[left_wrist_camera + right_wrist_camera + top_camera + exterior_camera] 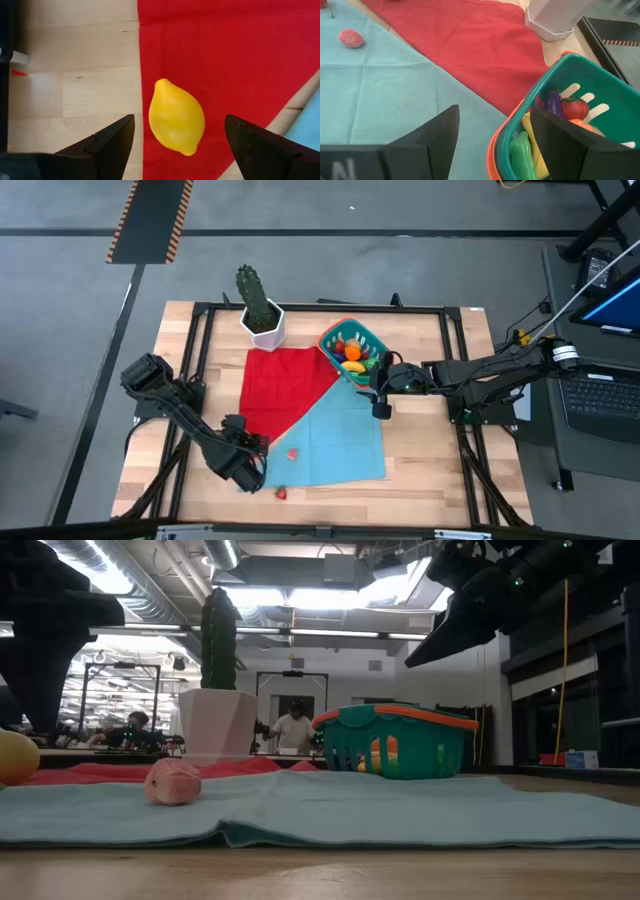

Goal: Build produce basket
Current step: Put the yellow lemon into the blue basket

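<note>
1. Presently, the left end effector (177, 142) hangs wide open and empty over a lemon (176, 116) lying on the red cloth (240, 55) by its edge.
2. Right end effector (492, 137), partly open and empty, sits at the teal basket (352, 348) rim.
3. Basket holds an eggplant (553, 104), tomato (574, 107) and green vegetable (522, 155).
4. One pink berry (291, 452) lies on the light-blue cloth (335, 435).

Wooden table (420, 465) bearing 2 cloths: red cloth (285, 385) touching light blue cloth (340, 440) along a diagonal edge. White hexagonal pot (264, 327) with green cactus (253, 293) at the red cloth's far corner. Laptop (600, 395) off the table's right side. Beyond, 2 people (293, 728) at benches.
</note>
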You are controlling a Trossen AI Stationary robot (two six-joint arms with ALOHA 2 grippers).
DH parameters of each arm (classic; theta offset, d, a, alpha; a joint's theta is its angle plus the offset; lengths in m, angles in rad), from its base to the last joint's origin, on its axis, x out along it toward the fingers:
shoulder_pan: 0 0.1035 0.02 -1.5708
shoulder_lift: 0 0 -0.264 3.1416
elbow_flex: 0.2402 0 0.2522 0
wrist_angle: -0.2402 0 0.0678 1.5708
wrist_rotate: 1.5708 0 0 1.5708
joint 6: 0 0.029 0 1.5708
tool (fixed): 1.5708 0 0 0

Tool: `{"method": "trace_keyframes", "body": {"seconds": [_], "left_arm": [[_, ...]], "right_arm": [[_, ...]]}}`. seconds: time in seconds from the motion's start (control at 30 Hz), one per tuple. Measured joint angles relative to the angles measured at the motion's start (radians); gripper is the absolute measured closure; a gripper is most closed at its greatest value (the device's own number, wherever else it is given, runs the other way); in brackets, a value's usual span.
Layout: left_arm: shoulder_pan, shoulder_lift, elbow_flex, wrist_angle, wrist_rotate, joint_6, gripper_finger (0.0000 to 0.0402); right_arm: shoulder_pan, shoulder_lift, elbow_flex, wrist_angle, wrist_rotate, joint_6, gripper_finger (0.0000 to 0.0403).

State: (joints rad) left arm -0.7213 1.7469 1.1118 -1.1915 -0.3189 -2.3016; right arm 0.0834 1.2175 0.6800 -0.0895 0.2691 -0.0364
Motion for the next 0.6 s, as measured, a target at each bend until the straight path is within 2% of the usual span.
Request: {"method": "trace_keyframes", "body": {"seconds": [0.6], "left_arm": [[0.039,0.049,0.000,0.036,0.025,0.000,0.0104]], "right_arm": [[0.000,0.000,0.000,-0.008,0.000,0.005,0.0157]]}}
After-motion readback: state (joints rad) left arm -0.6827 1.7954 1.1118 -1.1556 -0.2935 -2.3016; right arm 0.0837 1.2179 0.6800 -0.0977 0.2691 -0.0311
